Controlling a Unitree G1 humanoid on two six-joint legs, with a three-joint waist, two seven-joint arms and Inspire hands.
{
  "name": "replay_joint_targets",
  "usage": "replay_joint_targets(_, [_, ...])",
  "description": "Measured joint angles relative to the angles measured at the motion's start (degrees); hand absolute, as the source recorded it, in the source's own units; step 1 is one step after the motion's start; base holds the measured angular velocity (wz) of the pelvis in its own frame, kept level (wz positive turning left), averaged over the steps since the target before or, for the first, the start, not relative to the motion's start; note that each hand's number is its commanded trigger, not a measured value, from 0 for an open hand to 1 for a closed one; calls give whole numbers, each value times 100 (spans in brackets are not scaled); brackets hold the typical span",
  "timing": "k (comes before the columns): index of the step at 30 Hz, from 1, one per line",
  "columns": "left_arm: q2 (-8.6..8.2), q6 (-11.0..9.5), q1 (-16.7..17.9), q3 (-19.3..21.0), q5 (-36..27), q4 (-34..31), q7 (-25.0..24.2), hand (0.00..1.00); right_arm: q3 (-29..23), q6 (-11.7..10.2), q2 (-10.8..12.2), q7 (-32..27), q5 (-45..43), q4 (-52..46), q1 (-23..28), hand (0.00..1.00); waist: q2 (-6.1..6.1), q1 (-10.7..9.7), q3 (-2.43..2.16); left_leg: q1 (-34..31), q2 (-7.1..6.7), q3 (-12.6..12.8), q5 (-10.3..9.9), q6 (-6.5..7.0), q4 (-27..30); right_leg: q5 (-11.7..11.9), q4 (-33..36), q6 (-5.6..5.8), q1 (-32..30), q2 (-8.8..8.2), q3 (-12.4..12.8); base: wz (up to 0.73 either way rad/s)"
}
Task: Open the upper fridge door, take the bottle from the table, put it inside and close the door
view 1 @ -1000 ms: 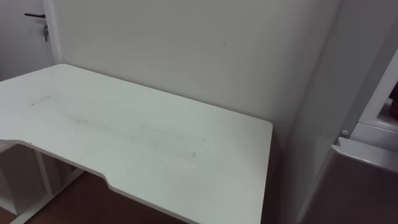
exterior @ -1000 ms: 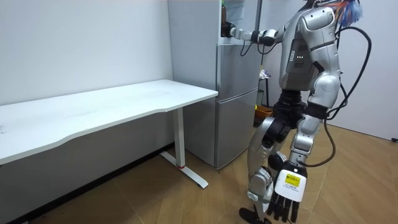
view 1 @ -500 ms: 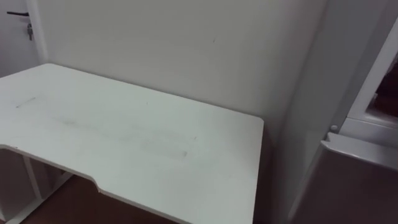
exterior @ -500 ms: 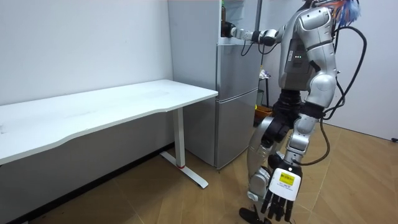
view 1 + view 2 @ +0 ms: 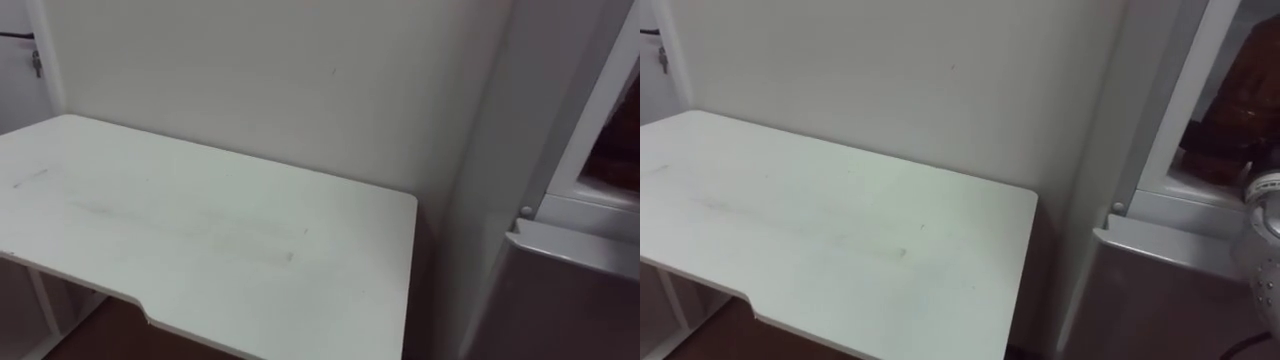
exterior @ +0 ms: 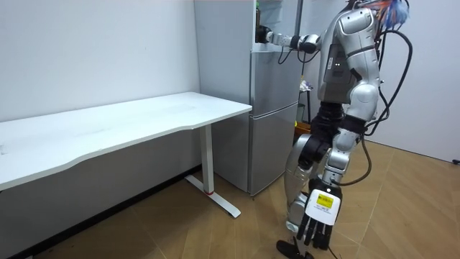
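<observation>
Room view | right hand [image 6: 267, 36] reaches into upper fridge [image 6: 280, 18], fingers we cannot tell | left hand [image 6: 316, 229] hangs, fingers straight | we judge: placing under way; release done, withdrawal left.

No text, number, brand or sign can be read in any view.

One label is present: the tag [image 6: 324, 202] on the back of my left hand [image 6: 315, 230], lower right of centre in the room view. It is white with a yellow block across its upper part. The print on it is too small to read.
</observation>
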Motion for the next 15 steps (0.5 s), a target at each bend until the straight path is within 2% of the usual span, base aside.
replay_joint_targets(9, [-4, -7, -1, 218, -2, 132, -5, 0, -4, 28, 0, -50, 14, 0, 0, 0, -89, -53, 44, 0, 1, 16, 0, 0, -7, 0, -3, 0, -8, -2, 10, 0])
replay_joint_targets(15, [-5, -12, -8, 258, -2, 140, 0, 0, -5, 28, 0, -88, 14, -3, 0, 0, -109, -83, 45, 27, 3, 25, -1, 0, -9, 0, -5, 1, -11, 0, 24, 0])
